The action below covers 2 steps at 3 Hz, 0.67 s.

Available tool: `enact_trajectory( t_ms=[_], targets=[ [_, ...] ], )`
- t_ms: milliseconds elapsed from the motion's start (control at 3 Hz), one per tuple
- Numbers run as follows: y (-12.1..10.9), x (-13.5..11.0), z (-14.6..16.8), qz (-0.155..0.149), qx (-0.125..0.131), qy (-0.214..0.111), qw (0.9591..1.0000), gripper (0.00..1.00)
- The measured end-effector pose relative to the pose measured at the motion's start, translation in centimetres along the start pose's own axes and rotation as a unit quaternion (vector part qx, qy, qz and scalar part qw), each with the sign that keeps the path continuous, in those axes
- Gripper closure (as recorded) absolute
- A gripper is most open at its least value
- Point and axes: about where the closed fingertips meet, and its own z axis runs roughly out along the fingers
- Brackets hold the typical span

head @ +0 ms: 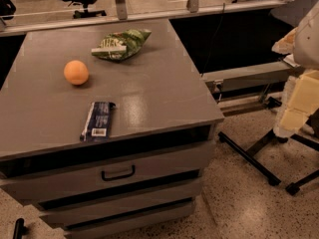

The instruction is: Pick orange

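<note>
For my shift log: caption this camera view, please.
Small round orange on grey drawer cabinet, near green snack bag and dark blue wrapped bar; gripper off to the right.

Grey drawer cabinet (164, 166), speckled floor (239, 205)

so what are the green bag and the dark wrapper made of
Green bag: likely thin plastic film, glossy, going by its crinkles and highlights. Dark wrapper: probably smooth plastic or foil film, flat with a faint sheen. The gripper is at the right edge, off the cabinet.

The arm (310, 36) is a rounded white shell, its end effector (298, 106) pale yellow blocks (far right).
</note>
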Motion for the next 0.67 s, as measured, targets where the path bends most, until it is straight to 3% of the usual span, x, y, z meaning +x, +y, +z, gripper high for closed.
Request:
enact_trajectory(
  t_ms=[333,667],
  targets=[
    [0.0,0.0,0.0,0.0,0.0,0.0,1.0,0.0],
    [-2.0,-2.6,0.0,-0.029,0.024,-0.025,0.999,0.0]
  ],
)
